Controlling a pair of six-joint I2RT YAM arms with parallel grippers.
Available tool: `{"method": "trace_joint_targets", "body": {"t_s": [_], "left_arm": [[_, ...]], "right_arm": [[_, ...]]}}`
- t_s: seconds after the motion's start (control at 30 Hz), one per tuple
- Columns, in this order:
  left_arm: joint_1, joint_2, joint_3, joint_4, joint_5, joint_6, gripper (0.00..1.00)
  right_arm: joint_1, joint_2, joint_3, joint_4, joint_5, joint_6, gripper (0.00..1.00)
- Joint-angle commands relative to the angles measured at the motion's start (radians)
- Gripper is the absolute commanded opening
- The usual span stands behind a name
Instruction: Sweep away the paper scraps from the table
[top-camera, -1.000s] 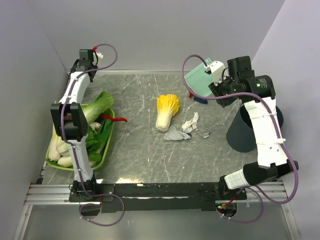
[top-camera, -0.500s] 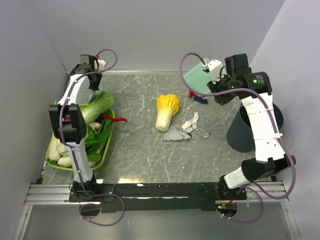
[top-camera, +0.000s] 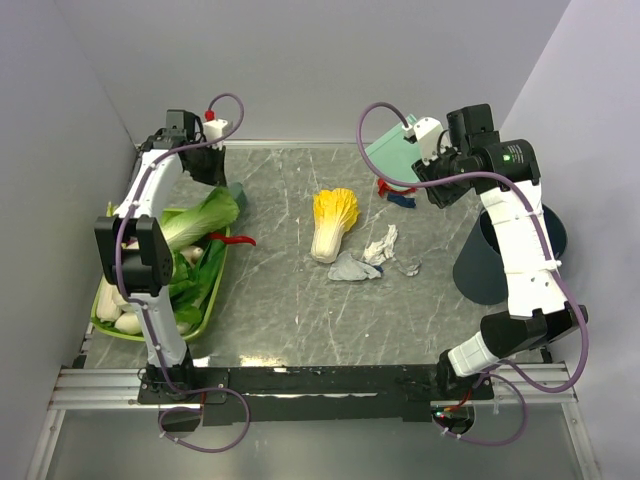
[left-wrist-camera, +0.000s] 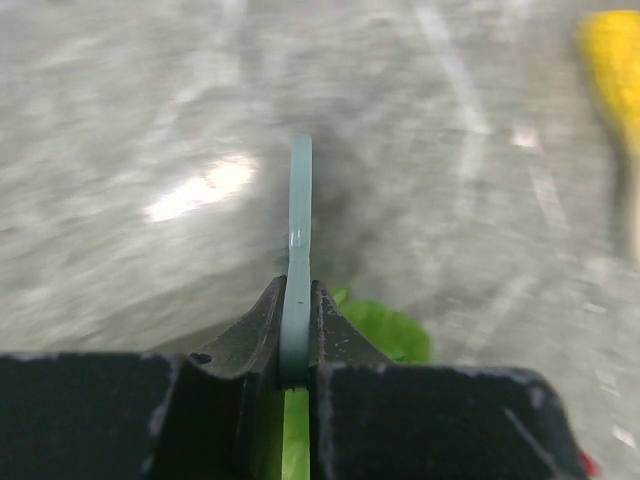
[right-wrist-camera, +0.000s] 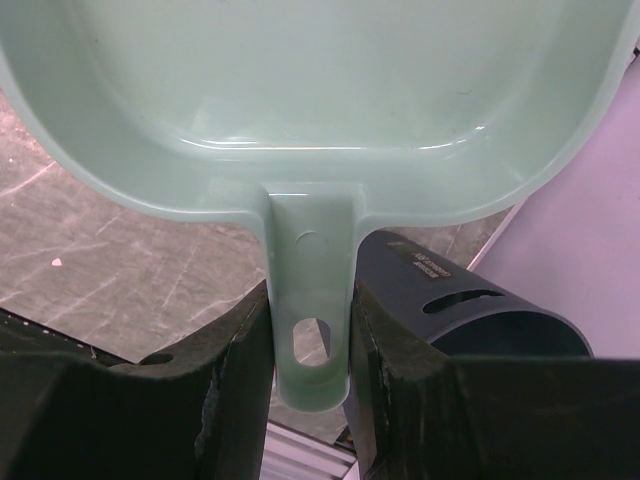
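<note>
Swung in from the upper-left corner, my left gripper (left-wrist-camera: 296, 312) clamps a thin pale-green blade (left-wrist-camera: 300, 220). Right gripper (right-wrist-camera: 310, 330), raised upper right, pinches the dustpan (right-wrist-camera: 300, 90) handle. Paper scraps (top-camera: 378, 248) sit centre-frame on the table (top-camera: 300, 310).

On a dark marbled table (top-camera: 300, 310), mid-top: a yellow-white cabbage (top-camera: 333, 222), crumpled paper scraps (top-camera: 368, 256) bunched just beside its near right. Along the left edge, a green tray (top-camera: 203, 325) heaped with leafy vegetables (top-camera: 200, 215), a red chili pepper (top-camera: 236, 239) at its rim. At the right edge, a dark bin (top-camera: 495, 265).
</note>
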Motion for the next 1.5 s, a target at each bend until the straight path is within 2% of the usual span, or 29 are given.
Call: {"method": "trace_joint_targets", "body": {"t_s": [0.0,0.33,0.43,0.5,0.57,0.73,0.83,0.9,0.93,1.0,1.07,1.2,1.33,1.37,1.47], "left_arm": [[-0.008,-0.043,0.015,-0.106,0.279,-0.066,0.01],[-0.027,-0.100,0.069,-0.065,0.380,-0.075,0.01],[-0.038,-0.143,0.080,-0.001,0.377,-0.091,0.01],[-0.060,-0.189,0.069,0.052,0.352,-0.097,0.01],[-0.072,-0.238,0.067,0.160,0.372,-0.194,0.01],[-0.152,-0.273,0.140,0.234,0.418,-0.296,0.01],[-0.227,-0.334,0.045,0.331,0.435,-0.394,0.01],[-0.303,-0.373,-0.035,0.455,0.389,-0.432,0.01],[-0.329,-0.412,-0.131,0.504,0.372,-0.462,0.01],[-0.420,-0.439,-0.217,0.645,0.274,-0.479,0.01],[-0.475,-0.436,-0.282,0.705,0.219,-0.473,0.01],[-0.599,-0.338,-0.244,0.715,0.145,-0.367,0.01],[-0.615,-0.238,-0.151,0.672,0.099,-0.371,0.01],[-0.615,-0.227,-0.134,0.657,0.103,-0.367,0.01],[-0.617,-0.221,-0.147,0.675,0.116,-0.345,0.01]], "right_arm": [[0.006,-0.006,0.046,-0.059,-0.005,0.007,0.00],[0.006,-0.032,0.010,-0.053,0.014,0.013,0.00],[0.004,-0.045,-0.001,-0.030,0.049,0.022,0.00],[0.003,-0.053,-0.001,0.001,0.133,0.035,0.00],[-0.010,-0.058,0.008,0.022,0.168,0.053,0.00],[-0.031,-0.067,0.034,0.029,0.186,0.072,0.00],[-0.031,-0.131,-0.030,0.038,0.227,0.062,0.00],[-0.039,-0.165,-0.097,0.042,0.265,0.058,0.00],[-0.043,-0.199,-0.121,0.049,0.284,0.053,0.00],[-0.077,-0.232,-0.185,0.058,0.311,0.038,0.00],[-0.097,-0.269,-0.222,0.056,0.331,0.023,0.00],[-0.085,-0.334,-0.280,-0.025,0.243,-0.088,0.00],[-0.076,-0.490,-0.429,-0.112,0.095,-0.288,0.00],[-0.074,-0.522,-0.510,-0.123,0.057,-0.324,0.00],[-0.070,-0.647,-0.657,-0.152,0.009,-0.433,0.00]]}}
